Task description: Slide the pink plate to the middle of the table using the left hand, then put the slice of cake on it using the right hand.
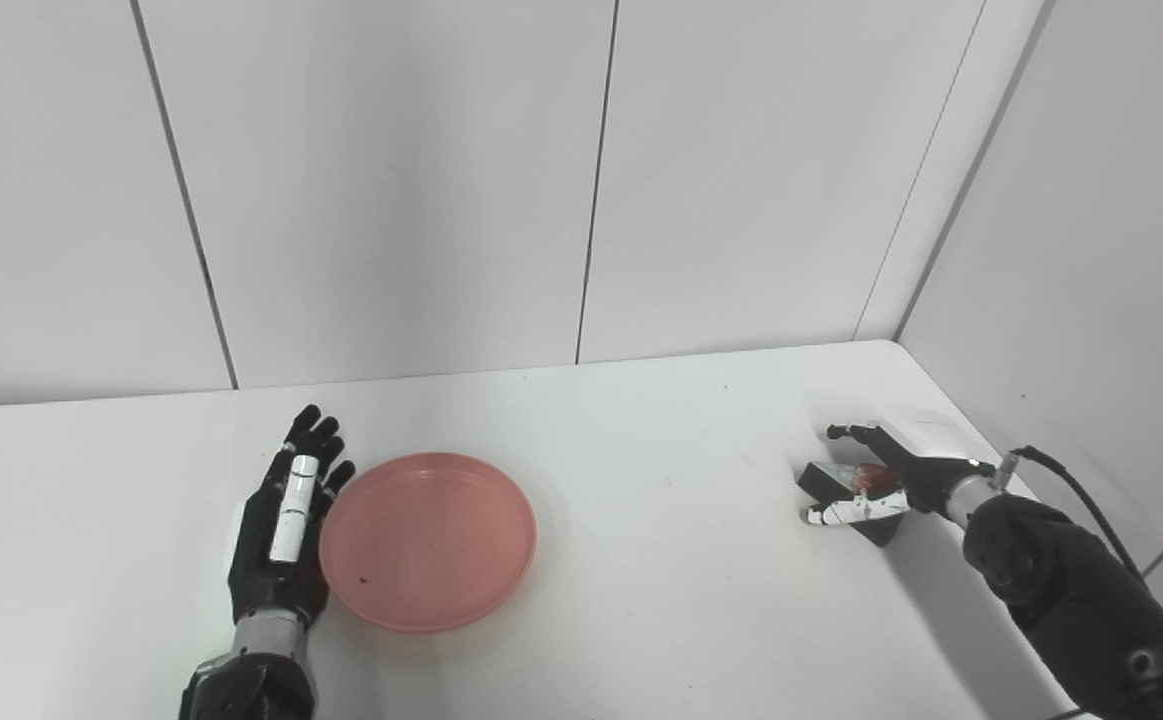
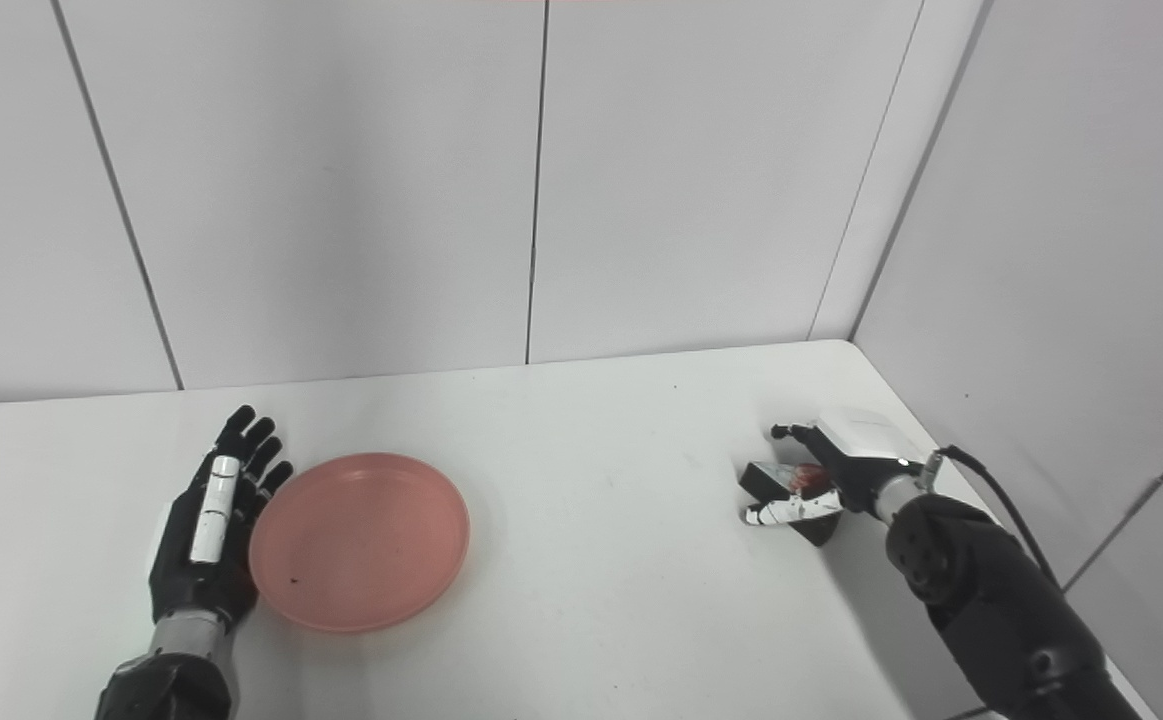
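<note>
Pink round plastic plate lies flat on the white desk, left of the desk's middle, with a small dark speck on its inner surface. Just beside its left rim rests the black left hand, edge-on to the plate, with its fingers straight, held together and pointing toward the back wall; it grips nothing, and its inner side is touching or nearly touching the rim. Well apart, near the desk's right edge, sits the dark brown slice of cake with a red bit on top. The black-and-white right hand is at the slice, its thumb in front of it and its fingers behind, closing around the cake. Whether they already press on it, I cannot tell.
</note>
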You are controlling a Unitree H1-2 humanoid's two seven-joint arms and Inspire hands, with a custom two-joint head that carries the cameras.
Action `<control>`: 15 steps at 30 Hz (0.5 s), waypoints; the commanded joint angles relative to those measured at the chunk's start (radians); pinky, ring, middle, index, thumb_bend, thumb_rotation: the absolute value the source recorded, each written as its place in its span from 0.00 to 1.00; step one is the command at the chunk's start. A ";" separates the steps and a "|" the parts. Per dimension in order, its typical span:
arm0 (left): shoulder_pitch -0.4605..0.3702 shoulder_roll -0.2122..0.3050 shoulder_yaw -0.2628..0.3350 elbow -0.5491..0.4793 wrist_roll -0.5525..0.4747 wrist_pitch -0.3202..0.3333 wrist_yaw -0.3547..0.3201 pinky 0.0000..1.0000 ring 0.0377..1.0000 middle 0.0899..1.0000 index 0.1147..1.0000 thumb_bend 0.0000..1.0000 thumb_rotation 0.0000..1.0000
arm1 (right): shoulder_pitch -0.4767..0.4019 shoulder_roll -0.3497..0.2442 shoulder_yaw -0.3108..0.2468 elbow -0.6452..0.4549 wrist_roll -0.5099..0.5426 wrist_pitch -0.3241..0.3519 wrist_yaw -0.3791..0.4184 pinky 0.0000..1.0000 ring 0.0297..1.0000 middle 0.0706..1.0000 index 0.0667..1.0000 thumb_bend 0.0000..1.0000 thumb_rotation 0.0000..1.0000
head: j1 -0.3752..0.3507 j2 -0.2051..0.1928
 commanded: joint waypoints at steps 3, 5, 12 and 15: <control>0.018 -0.005 -0.002 0.033 -0.002 0.050 0.004 0.92 0.94 0.91 0.85 0.78 0.66 | -0.051 -0.023 0.006 0.010 -0.018 0.027 -0.010 0.75 0.88 0.88 0.82 1.00 0.58 | 0.003 0.002; 0.017 -0.005 -0.001 0.036 -0.003 0.049 0.003 0.93 0.95 0.91 0.85 0.78 0.65 | -0.054 -0.015 0.010 0.029 -0.017 0.016 -0.022 0.76 0.88 0.88 0.82 1.00 0.57 | 0.004 0.002; 0.017 -0.006 -0.002 0.032 -0.002 0.057 0.006 0.92 0.94 0.91 0.84 0.77 0.65 | -0.037 -0.001 0.005 0.049 -0.001 -0.024 -0.087 0.75 0.88 0.86 0.79 1.00 0.54 | 0.006 0.002; 0.019 -0.006 -0.004 0.025 0.000 0.061 0.006 0.92 0.95 0.92 0.85 0.77 0.66 | -0.019 0.009 -0.007 0.045 0.005 -0.052 -0.160 0.65 0.77 0.79 0.75 1.00 0.52 | 0.006 0.002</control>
